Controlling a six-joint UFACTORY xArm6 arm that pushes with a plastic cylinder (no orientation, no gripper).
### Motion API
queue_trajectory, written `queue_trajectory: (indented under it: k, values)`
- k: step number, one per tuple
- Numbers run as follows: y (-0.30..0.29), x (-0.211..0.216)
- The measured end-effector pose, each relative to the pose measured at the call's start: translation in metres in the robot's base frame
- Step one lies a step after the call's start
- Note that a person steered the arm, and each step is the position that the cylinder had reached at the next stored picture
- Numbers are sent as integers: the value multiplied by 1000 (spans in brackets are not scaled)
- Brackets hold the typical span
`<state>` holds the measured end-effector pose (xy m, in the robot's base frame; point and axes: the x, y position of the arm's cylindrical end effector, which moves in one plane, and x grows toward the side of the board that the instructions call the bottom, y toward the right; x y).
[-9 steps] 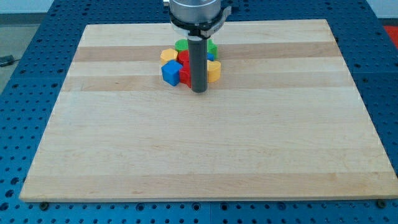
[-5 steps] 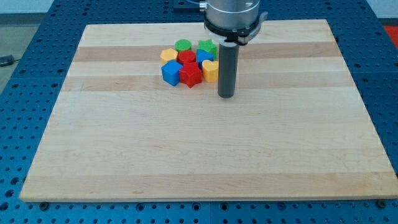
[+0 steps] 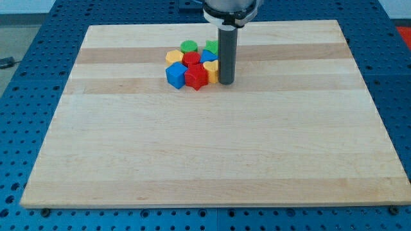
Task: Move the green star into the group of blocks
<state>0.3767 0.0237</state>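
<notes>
My tip [image 3: 226,82] rests on the wooden tabletop [image 3: 212,147] at the right edge of the cluster of blocks, just beside the yellow block [image 3: 212,70], and the arm carries no pincer, only the dark rod. The green star [image 3: 211,46] sits at the cluster's upper right, partly hidden behind the rod, touching its neighbours. Beside it lie the green round block [image 3: 189,46], yellow block [image 3: 173,56], red block [image 3: 191,59], red star [image 3: 196,78] and blue cube [image 3: 174,76].

You saw a straight, dark grey cylindrical rod [image 3: 226,54] with a smooth matte surface, ending in my tip [image 3: 226,82], cut flat. Above it sat a wider, silvery-grey round metal collar [image 3: 230,8] with a black lower rim.
</notes>
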Motion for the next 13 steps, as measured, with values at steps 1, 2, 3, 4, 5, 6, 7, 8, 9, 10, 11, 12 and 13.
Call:
queue_trajectory:
  k: [1,2,3,4,5,6,7,8,9,10,11,12,13]
  values:
    - [9,1]
    - [28,38]
    - [21,80]
    - [19,90]
    - [19,90]
    - [55,82]
    - [110,24]
    - [113,-39]
    - [99,-74]
    - [89,-77]
    - [66,-86]
    - [45,-87]
    - [22,-86]
